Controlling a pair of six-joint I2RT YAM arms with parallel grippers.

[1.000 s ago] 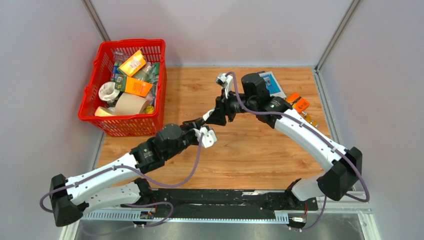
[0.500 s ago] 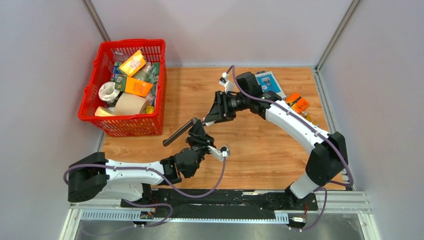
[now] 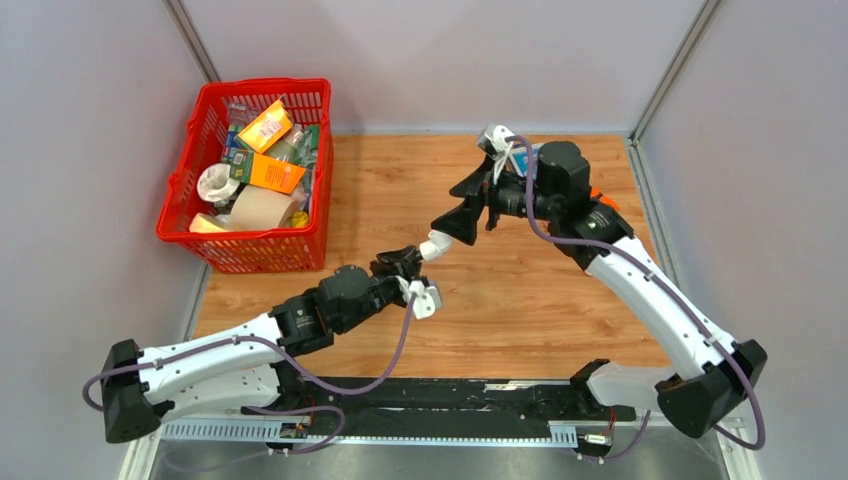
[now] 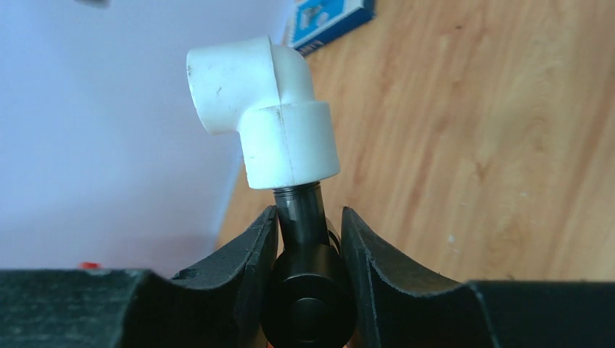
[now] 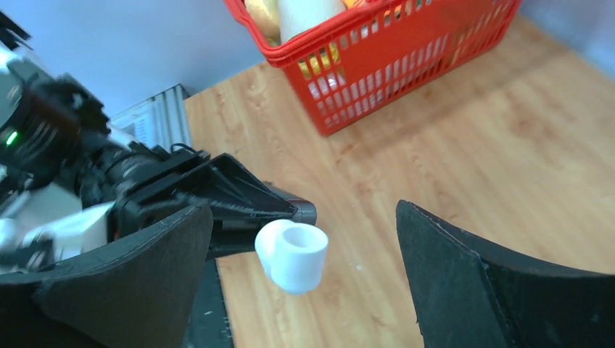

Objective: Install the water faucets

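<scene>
Top view: I cannot make out the dark faucet here. The left gripper [image 3: 405, 263] covers it, and only the white elbow fitting [image 3: 436, 246] shows just past the fingertips. The left arm lies low, stretched toward mid-table. The right arm arches in from the right side, and the right gripper [image 3: 462, 208] slants down at the fitting. Its fingers are spread, with the nearer tip close to the fitting; I cannot tell whether they touch. The red basket [image 3: 250, 250] stands well off to the left.

Left wrist view: The fingers [image 4: 250, 268] are clamped on the dark faucet [image 4: 308, 304]. Its threaded stem rises between them into the elbow fitting [image 4: 265, 119] seated on top. The rest of the faucet is cut off below the frame. A blue box [image 4: 330, 18] is cropped at the top edge.

Right wrist view: The fingers [image 5: 493, 290] stand wide apart and hold nothing. The fitting [image 5: 294, 254] sits between them, nearer the left one, its open mouth facing the camera. The left gripper behind it is blurred.
</scene>
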